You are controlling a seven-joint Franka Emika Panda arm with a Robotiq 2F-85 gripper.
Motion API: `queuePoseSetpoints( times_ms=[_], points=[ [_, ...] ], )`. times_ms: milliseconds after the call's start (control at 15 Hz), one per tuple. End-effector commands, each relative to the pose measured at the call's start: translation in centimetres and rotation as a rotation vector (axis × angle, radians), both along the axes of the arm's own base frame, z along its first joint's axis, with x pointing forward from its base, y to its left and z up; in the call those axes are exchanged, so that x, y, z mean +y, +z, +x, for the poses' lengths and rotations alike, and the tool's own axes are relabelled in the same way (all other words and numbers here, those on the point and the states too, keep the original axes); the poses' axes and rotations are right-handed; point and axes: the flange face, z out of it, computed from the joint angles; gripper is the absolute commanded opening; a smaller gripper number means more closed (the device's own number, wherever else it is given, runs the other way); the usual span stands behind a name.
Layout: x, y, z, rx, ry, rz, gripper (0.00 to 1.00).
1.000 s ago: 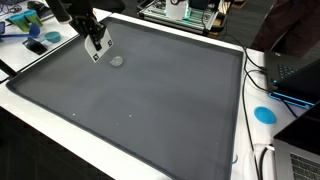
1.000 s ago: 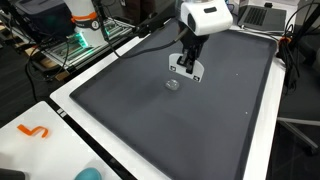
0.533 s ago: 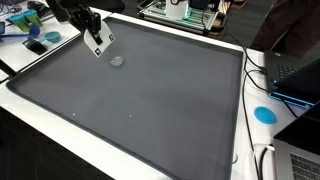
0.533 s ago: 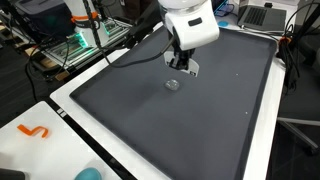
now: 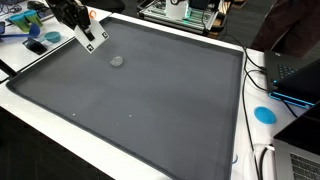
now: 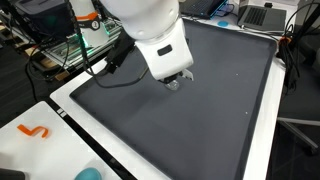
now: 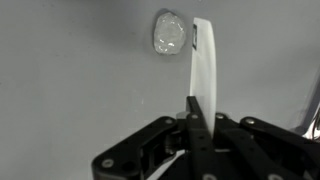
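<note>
The small round piece [image 7: 168, 32] lies flat on the grey mat [image 5: 150, 100], not far from one corner of the mat and a little inside its edges. It looks clear or pale grey. What it is exactly, I cannot tell.

In the wrist view the round piece seems to sit just beside the tip of the white card in my gripper [image 7: 200, 25], slightly to the side of it. An exterior view corrects this: there a strip of bare mat shows between the round piece [image 5: 117, 61] and my gripper [image 5: 92, 42], which is closer to the corner of the mat than the piece is. So I do not touch it.

In an exterior view from the opposite side, my white wrist housing [image 6: 160, 45] covers most of the gripper, and the round piece [image 6: 176, 85] only looks out from under its lower edge.

Only the wrist view shows my fingers [image 7: 195, 115] well. They are pressed together on the thin white card, which shows edge-on as one white strip between them.

The mat covers nearly all of the white desk [image 5: 50, 135]. Past the side of the mat far from that corner, a blue disc [image 5: 264, 114] lies on the desk.
</note>
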Motion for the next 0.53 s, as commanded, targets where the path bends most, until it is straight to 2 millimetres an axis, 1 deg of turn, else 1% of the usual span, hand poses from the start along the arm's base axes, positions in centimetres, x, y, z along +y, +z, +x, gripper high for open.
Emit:
queuePoseSetpoints(
  times_ms=[0,200,467],
  points=[
    [-2.3,-0.8,0.0,-0.037,0.009,0.057,0.01],
    [-3.5,-1.2,-0.3,-0.05,0.001,0.061,0.01],
    [-4.6,-1.4,-0.5,-0.046,-0.017,0.053,0.01]
  ],
)
